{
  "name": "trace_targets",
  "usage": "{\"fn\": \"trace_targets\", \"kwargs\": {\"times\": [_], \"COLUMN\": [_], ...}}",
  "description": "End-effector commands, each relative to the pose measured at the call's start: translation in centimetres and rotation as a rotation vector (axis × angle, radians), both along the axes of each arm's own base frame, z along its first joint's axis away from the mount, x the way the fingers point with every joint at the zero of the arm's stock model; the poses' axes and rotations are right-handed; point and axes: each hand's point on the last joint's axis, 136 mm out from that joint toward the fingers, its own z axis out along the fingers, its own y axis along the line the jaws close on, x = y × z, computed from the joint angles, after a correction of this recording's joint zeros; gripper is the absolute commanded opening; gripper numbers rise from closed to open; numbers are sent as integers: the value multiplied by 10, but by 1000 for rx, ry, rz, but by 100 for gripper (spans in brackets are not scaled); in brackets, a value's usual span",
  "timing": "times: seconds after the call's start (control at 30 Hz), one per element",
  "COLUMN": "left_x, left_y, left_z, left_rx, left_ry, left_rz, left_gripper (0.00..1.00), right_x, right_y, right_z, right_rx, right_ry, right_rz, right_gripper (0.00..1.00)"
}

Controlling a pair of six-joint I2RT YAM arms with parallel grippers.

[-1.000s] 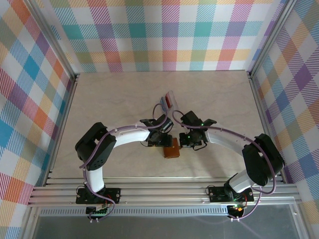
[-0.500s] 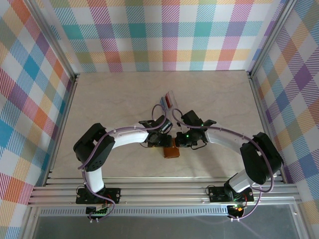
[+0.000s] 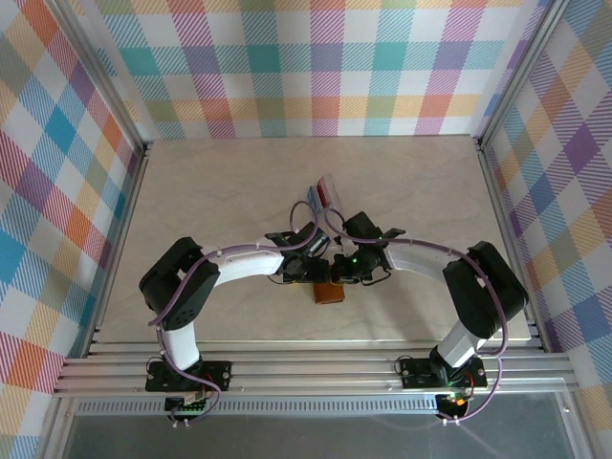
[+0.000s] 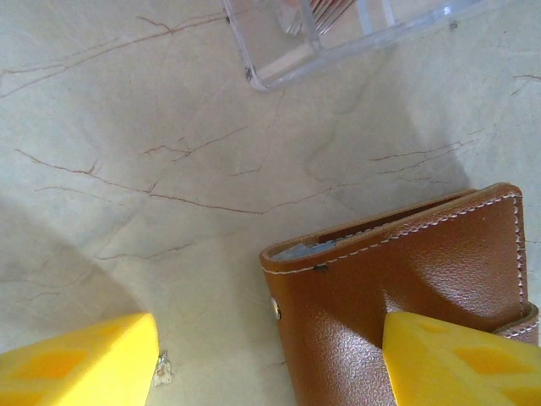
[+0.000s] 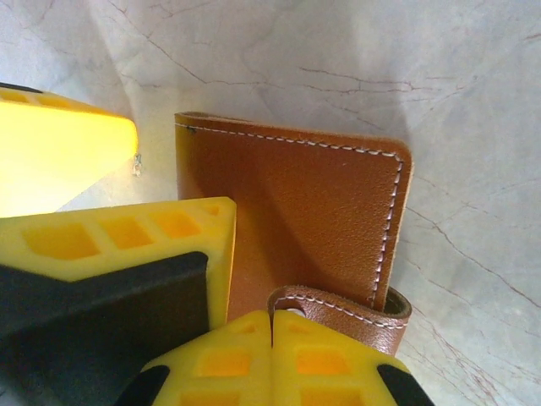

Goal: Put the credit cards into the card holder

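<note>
The card holder (image 3: pixel 329 293), a brown leather wallet, lies closed on the table between both arms. My left gripper (image 4: pixel 270 347) stands open. One of its yellow fingers (image 4: pixel 461 359) rests on the card holder (image 4: pixel 406 271), and the other is on the table to its left. My right gripper (image 5: pixel 271 338) is shut, its fingertips pinching the end of the raised snap tab (image 5: pixel 347 309) over the card holder (image 5: pixel 296 203). The credit cards (image 3: pixel 323 194), red and blue, stand in a clear tray beyond the grippers.
The clear plastic tray (image 4: pixel 287 63) sits just past the card holder, toward the back of the table. Checked walls and aluminium rails (image 3: pixel 287 368) ring the marble tabletop. There is open table to the left and right of the arms.
My right arm has swung left and inward, and its gripper is now closer to the left one over the card holder. The left gripper and the card holder have hardly moved.
</note>
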Motion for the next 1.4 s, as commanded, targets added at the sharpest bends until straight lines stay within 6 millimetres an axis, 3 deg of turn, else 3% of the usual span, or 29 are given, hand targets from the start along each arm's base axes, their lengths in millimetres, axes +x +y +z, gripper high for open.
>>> {"fn": "trace_targets", "kwargs": {"times": [0.0, 0.93, 1.37], "left_x": [-34, -33, -29], "left_y": [21, 16, 18], "left_z": [-43, -34, -13], "left_rx": [95, -21, -104], "left_ry": [135, 136, 121], "left_rz": [-11, 23, 47], "left_gripper": [70, 69, 69], "right_x": [5, -5, -15], "right_y": [1, -16, -36], "right_z": [-5, -67, -91], "right_rx": [-17, -272, -386], "right_ry": [21, 167, 180], "right_rz": [-13, -52, -90], "right_gripper": [0, 0, 0]}}
